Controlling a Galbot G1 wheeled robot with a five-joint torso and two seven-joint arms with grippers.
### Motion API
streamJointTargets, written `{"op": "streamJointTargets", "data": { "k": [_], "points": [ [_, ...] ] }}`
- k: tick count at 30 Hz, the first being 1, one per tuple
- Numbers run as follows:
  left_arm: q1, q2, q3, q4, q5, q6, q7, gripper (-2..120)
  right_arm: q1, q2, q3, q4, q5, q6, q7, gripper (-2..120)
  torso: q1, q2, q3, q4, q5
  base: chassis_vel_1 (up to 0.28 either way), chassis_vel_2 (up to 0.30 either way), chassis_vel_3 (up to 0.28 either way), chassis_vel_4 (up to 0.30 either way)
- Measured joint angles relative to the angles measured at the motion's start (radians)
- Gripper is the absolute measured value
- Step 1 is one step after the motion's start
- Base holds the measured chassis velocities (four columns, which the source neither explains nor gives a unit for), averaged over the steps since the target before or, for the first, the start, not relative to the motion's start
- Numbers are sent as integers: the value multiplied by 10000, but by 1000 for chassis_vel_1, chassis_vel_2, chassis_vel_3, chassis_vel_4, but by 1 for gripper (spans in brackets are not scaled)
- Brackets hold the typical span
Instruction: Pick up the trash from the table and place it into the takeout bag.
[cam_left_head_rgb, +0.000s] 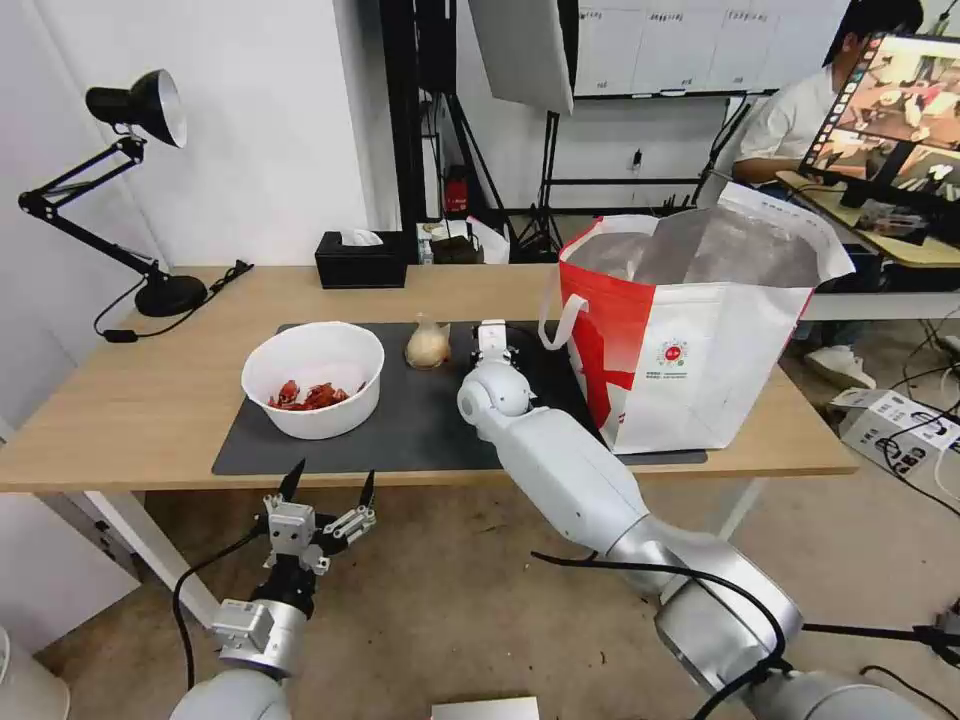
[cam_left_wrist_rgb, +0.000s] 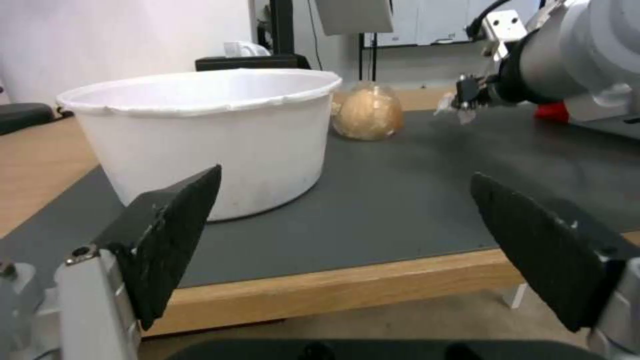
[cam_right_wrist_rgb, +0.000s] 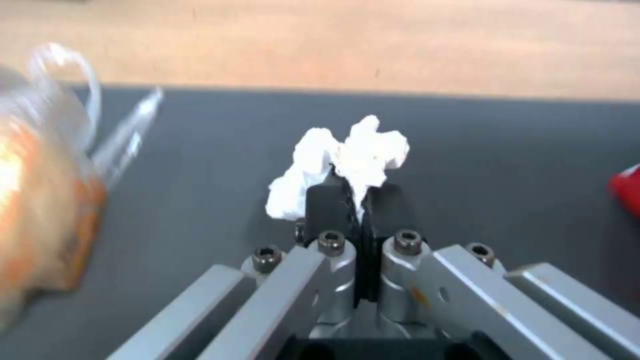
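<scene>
My right gripper (cam_right_wrist_rgb: 358, 192) is shut on the crumpled white tissue (cam_right_wrist_rgb: 340, 160), just above the dark grey mat (cam_left_head_rgb: 420, 430) on the table (cam_left_head_rgb: 120, 400). It hangs between the small knotted bag of beige stuff (cam_left_head_rgb: 427, 345) and the takeout bag (cam_left_head_rgb: 690, 320), which stands open at the mat's right end. The white bowl with red scraps (cam_left_head_rgb: 313, 378) sits at the mat's left. Below the table's front edge, in front of the bowl, my left gripper (cam_left_head_rgb: 328, 487) is open and holds nothing. The left wrist view shows the bowl (cam_left_wrist_rgb: 200, 135), the knotted bag (cam_left_wrist_rgb: 368, 112) and the right gripper (cam_left_wrist_rgb: 465, 100).
A black tissue box (cam_left_head_rgb: 361, 258) stands at the table's back edge. A black desk lamp (cam_left_head_rgb: 140, 180) with its cable occupies the back left corner. Bare wood lies left of the mat. Boxes and cables lie on the floor to the right.
</scene>
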Motion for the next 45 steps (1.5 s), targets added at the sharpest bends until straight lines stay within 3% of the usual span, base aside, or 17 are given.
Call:
{"op": "streamJointTargets", "data": {
  "k": [7, 14, 19, 24, 32, 41, 45],
  "points": [
    [60, 7, -100, -80, 1, 0, -6, 100, -539, -377, -108, 1273, -1104, 815, 238, 0, 0, 0, 0, 1, 0, 0, 0, 0, 0],
    [138, 8, -261, -147, -6, -66, -17, 100, -1401, -1308, -378, 3527, -1578, 1613, 494, 0, -1, 1, -2, 0, 1, 0, 0, 0, 0],
    [156, -7, -319, -148, 8, -83, -13, 100, -1922, -1490, -372, 4071, -2193, 2161, 371, 0, -1, 1, -1, 0, 0, 0, 0, 0, 0],
    [131, -15, -446, -188, -48, -83, -12, 100, -2611, -1377, -212, 4352, -3741, 3109, 224, 0, -1, 0, -1, -1, 1, 0, 0, 0, 0],
    [271, -40, -505, -195, -66, -83, -5, 100, -2594, -1465, -229, 5016, -4990, 3218, 185, 0, -1, 0, -1, 0, 0, 0, 0, 0, 0],
    [302, -52, -555, -195, -77, -84, -5, 100, -1951, -1669, -99, 5480, -5407, 2979, 211, 0, 0, 1, -1, 1, -1, 0, 0, 0, 0],
    [305, 14, -635, -190, -83, -84, -5, 100, -1718, -1892, 253, 6200, -5138, 2196, 399, 0, -1, 1, -1, 1, 0, 0, 0, 0, 0]
  ]
}}
